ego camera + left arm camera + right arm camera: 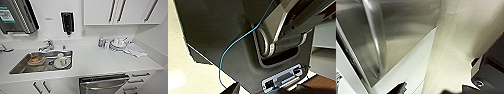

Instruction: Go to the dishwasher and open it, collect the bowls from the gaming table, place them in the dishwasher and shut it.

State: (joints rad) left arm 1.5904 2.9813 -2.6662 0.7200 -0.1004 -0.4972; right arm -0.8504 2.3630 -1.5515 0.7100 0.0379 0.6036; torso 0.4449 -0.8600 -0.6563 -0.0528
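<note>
Facing a white counter [100, 61] with sink [17, 68], dishwasher [105, 85] below; finger state unclear.

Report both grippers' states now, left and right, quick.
Left gripper: cannot be told.
Right gripper: cannot be told; its wrist camera faces the dishwasher front.

brushed steel dishwasher [105, 83], glossy white counter [100, 60]
</note>
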